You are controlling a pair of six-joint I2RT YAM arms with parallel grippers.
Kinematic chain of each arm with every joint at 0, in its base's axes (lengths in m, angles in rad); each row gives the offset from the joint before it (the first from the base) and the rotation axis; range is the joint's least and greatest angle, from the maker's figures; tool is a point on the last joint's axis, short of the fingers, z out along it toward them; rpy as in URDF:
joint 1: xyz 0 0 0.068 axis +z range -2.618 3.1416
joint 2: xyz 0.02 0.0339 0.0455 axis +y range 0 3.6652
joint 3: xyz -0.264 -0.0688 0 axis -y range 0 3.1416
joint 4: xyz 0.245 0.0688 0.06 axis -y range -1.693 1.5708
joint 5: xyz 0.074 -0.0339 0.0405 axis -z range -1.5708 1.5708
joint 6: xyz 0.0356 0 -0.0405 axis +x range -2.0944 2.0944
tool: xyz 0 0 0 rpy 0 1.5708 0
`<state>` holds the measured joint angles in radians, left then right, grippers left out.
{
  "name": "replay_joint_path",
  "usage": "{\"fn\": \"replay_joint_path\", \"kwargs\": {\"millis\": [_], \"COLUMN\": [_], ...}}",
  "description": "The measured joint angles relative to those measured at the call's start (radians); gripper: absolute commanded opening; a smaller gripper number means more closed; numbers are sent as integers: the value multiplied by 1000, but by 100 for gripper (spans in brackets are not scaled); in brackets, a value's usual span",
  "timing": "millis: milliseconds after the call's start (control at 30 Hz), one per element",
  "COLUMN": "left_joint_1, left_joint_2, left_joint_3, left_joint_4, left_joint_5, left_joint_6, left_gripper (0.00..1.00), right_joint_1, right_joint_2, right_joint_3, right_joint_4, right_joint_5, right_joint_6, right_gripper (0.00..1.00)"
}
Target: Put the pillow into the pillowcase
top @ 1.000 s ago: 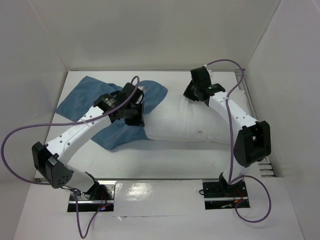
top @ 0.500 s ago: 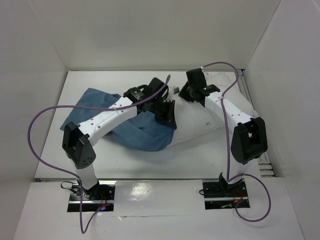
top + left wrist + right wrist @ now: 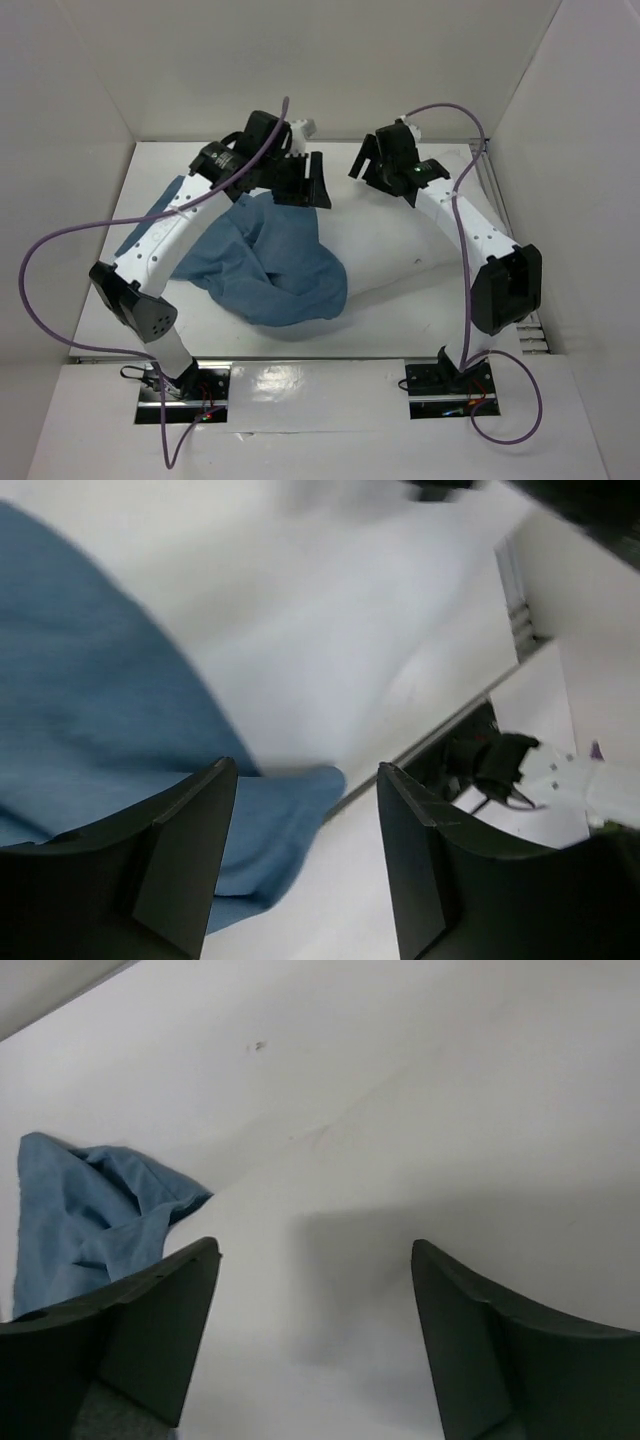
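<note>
The white pillow (image 3: 395, 240) lies across the middle and right of the table. Its left end is under the crumpled blue pillowcase (image 3: 272, 262), which is heaped at centre left. My left gripper (image 3: 305, 185) hovers open above the far edge of the pillowcase, holding nothing. In the left wrist view the pillowcase (image 3: 90, 710) fills the left, and the pillow (image 3: 330, 630) lies beyond the open left gripper (image 3: 305, 768). My right gripper (image 3: 362, 165) is open over the pillow's far side. The right wrist view shows the right gripper (image 3: 315, 1245) empty above the pillow (image 3: 450, 1160), with the pillowcase (image 3: 90, 1220) at left.
White walls (image 3: 90, 80) enclose the table on the left, back and right. A metal rail (image 3: 300, 358) runs along the table's near edge. Purple cables (image 3: 40, 270) loop from both arms. The right arm's base (image 3: 490, 760) shows in the left wrist view.
Both grippers have opened and let go. The left arm swung toward the back of the table, and the pillowcase now lies bunched over the pillow's left end.
</note>
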<state>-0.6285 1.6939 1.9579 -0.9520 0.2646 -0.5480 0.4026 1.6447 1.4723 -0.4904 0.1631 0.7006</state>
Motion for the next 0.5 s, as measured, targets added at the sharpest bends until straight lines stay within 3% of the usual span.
{"fn": "replay_joint_path", "kwargs": {"millis": [133, 267, 367, 467, 500], "left_joint_1": [91, 161, 198, 212, 212], "left_joint_2": [-8, 0, 44, 125, 156], "left_joint_3": [-19, -88, -105, -89, -79], "left_joint_4": [-18, -28, -27, -19, -15], "left_joint_5": [-46, -77, -81, -76, -71], "left_joint_6": [-2, -4, -4, -1, -1], "left_gripper": [74, 74, 74, 58, 34], "right_joint_1": [5, -31, -132, -262, -299], "right_joint_2": [-2, -30, -84, -134, -145], "right_joint_3": [123, 139, 51, -66, -103], "right_joint_4": [-116, -231, -286, -298, -293], "right_joint_5": [96, 189, 200, 167, 145], "right_joint_6": [-122, -210, -249, -267, -270], "right_gripper": [100, 100, 100, 88, 78]}}
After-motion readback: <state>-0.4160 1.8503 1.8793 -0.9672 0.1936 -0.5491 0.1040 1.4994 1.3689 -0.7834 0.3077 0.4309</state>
